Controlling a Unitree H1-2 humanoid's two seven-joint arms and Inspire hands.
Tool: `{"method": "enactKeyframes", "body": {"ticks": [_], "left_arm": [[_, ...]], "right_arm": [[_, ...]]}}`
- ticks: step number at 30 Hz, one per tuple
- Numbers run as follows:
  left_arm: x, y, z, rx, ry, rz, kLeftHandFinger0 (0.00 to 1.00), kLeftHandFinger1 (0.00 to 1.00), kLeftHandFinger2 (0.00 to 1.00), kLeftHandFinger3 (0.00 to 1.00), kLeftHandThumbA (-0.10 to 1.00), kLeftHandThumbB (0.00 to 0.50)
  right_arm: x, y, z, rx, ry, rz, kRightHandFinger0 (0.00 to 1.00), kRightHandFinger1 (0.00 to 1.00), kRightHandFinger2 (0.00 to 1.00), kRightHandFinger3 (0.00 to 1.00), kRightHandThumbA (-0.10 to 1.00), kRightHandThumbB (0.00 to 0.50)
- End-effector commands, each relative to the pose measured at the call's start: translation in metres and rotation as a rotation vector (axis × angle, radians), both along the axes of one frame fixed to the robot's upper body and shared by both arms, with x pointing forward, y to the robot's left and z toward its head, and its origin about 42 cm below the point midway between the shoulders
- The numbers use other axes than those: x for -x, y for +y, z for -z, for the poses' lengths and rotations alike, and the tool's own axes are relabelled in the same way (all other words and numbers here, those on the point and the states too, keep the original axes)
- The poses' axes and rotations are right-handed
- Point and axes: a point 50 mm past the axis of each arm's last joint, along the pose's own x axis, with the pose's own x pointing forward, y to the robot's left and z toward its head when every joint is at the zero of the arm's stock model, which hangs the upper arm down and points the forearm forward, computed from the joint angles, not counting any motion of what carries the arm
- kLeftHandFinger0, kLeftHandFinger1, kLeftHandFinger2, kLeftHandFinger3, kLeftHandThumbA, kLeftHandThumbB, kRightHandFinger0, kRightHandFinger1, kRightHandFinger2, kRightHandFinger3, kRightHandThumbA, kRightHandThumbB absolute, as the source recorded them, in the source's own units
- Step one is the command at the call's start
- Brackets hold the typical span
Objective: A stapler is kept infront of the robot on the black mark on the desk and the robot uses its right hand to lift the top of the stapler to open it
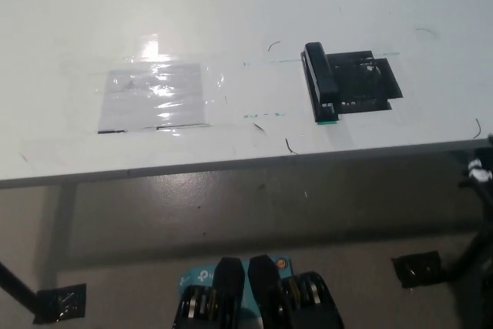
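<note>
A black stapler [320,82] lies shut on the white desk [231,28], right of the middle, its long axis running from far to near. It sits on the left edge of a black square mark [370,82], and a teal bit shows at its near end. At the picture's right edge, below the desk's front edge, a small dark shape with white spots shows, which seems to be part of my right hand [479,173]. It is well clear of the stapler, and its fingers are cut off by the frame. My left hand is out of the picture.
A clear plastic sheet [154,98] is taped flat on the desk to the left of the stapler. The desk's front edge [231,167] runs across the middle of the picture, with grey floor below. Black desk feet [416,269] stand on the floor.
</note>
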Motion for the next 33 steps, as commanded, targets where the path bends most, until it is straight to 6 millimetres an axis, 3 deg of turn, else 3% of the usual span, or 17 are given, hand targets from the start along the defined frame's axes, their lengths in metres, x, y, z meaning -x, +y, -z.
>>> {"method": "enactKeyframes", "body": {"ticks": [1, 5, 8, 11, 16, 19, 21, 24, 26, 30, 31, 33], "left_arm": [[-0.002, 0.006, -0.012, -0.010, -0.041, 0.014, 0.58, 0.61, 0.77, 0.92, 0.35, 0.162], [-0.001, 0.005, -0.012, -0.010, -0.034, 0.012, 0.60, 0.62, 0.76, 0.89, 0.36, 0.151], [-0.001, 0.004, -0.012, -0.009, -0.034, 0.010, 0.59, 0.61, 0.75, 0.89, 0.35, 0.143], [-0.001, 0.004, -0.012, -0.003, -0.043, 0.010, 0.60, 0.61, 0.76, 0.89, 0.35, 0.154], [-0.005, 0.004, -0.012, 0.032, -0.059, 0.011, 0.56, 0.58, 0.73, 0.90, 0.29, 0.147], [-0.005, 0.004, -0.012, 0.013, -0.046, 0.017, 0.62, 0.61, 0.76, 0.91, 0.31, 0.139], [-0.005, 0.004, -0.011, 0.019, -0.051, 0.008, 0.60, 0.59, 0.74, 0.88, 0.31, 0.135], [-0.004, 0.003, -0.011, 0.021, -0.054, 0.013, 0.62, 0.60, 0.74, 0.92, 0.32, 0.150], [-0.004, 0.003, -0.010, 0.019, -0.050, 0.007, 0.61, 0.60, 0.74, 0.92, 0.32, 0.152], [-0.005, 0.002, -0.011, 0.015, -0.055, 0.013, 0.61, 0.62, 0.77, 0.94, 0.34, 0.138], [-0.005, 0.002, -0.011, 0.016, -0.057, 0.009, 0.59, 0.61, 0.77, 0.93, 0.33, 0.142], [-0.006, 0.001, -0.013, 0.014, -0.062, 0.001, 0.58, 0.60, 0.76, 0.92, 0.32, 0.146]], "right_arm": [[-0.019, 0.024, -0.047, -0.046, -0.097, -0.121, 0.28, 0.33, 0.45, 0.71, 0.59, 0.014], [-0.032, 0.049, -0.080, -0.076, -0.144, -0.204, 0.32, 0.33, 0.44, 0.69, 0.62, 0.000], [-0.040, 0.064, -0.087, -0.083, -0.152, -0.243, 0.30, 0.33, 0.46, 0.73, 0.64, 0.000], [-0.048, 0.082, -0.084, -0.141, -0.133, -0.298, 0.30, 0.32, 0.44, 0.74, 0.67, 0.000], [-0.059, 0.106, -0.079, -0.133, -0.077, -0.318, 0.25, 0.29, 0.40, 0.71, 0.61, 0.000], [-0.062, 0.119, -0.074, -0.136, -0.055, -0.363, 0.28, 0.31, 0.42, 0.73, 0.63, 0.000], [-0.063, 0.126, -0.073, -0.139, -0.044, -0.382, 0.31, 0.34, 0.47, 0.77, 0.65, 0.000], [-0.068, 0.137, -0.069, -0.313, -0.009, -0.406, 0.47, 0.57, 0.76, 0.98, 0.76, 0.000], [-0.068, 0.142, -0.067, -0.390, 0.012, -0.407, 0.59, 0.68, 0.87, 1.00, 0.80, 0.000], [-0.069, 0.151, -0.067, -0.544, 0.062, -0.387, 0.61, 0.70, 0.92, 1.00, 0.83, 0.000], [-0.070, 0.154, -0.067, -0.603, 0.069, -0.390, 0.66, 0.76, 0.98, 1.00, 0.88, 0.000], [-0.071, 0.158, -0.067, -0.656, 0.081, -0.385, 0.68, 0.79, 0.99, 1.00, 0.93, 0.000]]}}
